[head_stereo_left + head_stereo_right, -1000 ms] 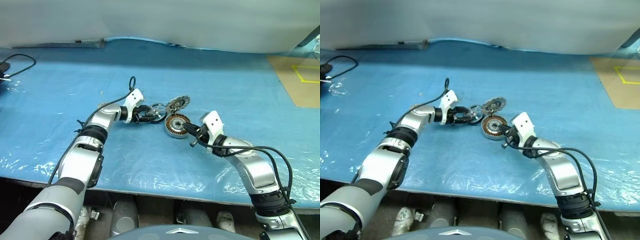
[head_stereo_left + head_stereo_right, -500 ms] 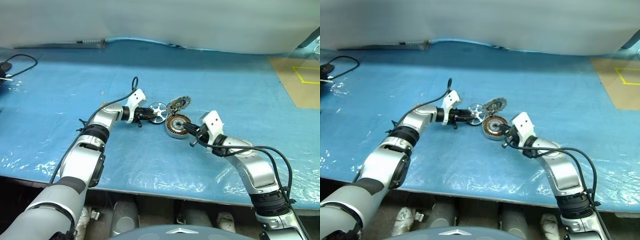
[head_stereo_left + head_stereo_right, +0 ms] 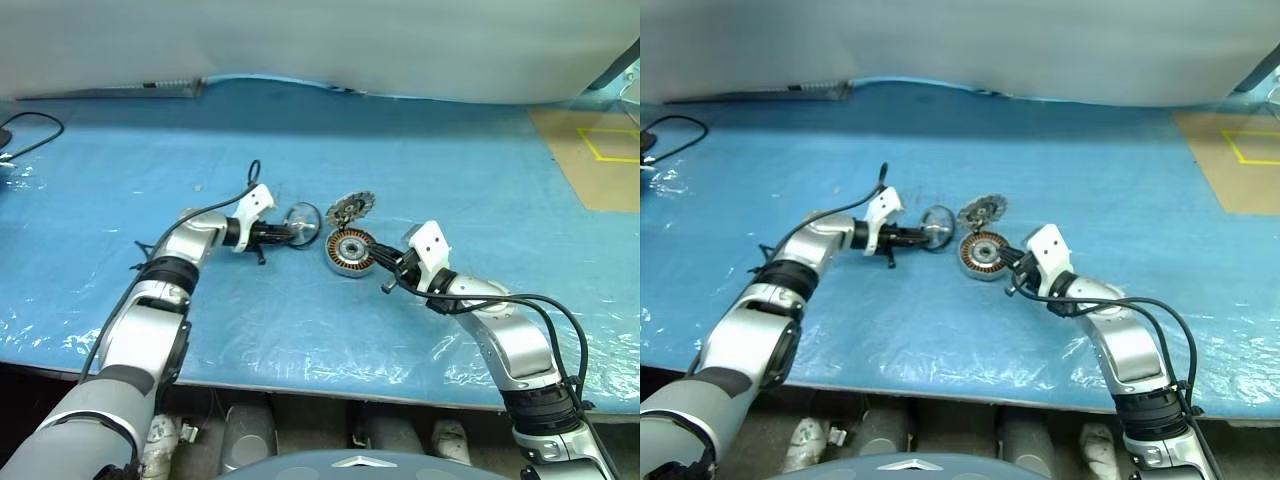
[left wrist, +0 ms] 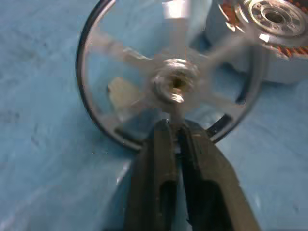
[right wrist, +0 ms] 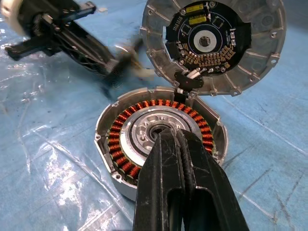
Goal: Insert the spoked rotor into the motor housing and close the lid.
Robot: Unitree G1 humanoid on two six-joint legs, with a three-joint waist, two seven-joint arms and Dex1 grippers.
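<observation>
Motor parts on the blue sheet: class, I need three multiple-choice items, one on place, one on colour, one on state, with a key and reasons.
1. Where does the lid stand against the motor housing?
A. Tilted up open at the housing's far edge
B. Flat over the windings
C. Under the housing

2. What colour are the windings inside the motor housing?
A. Green
B. Copper-orange
C. White

3. What is the left gripper doing?
A. Standing wide open over bare table
B. Shut on the spoked rotor
C. Clamped on the lid

Key:
1. A, since the lid's inner face with its circuit board shows behind the uncovered housing.
2. B, since the right wrist view shows an orange coil ring around the dark centre.
3. B, since the left wrist view shows both fingers pinched together at the rotor's rim.
</observation>
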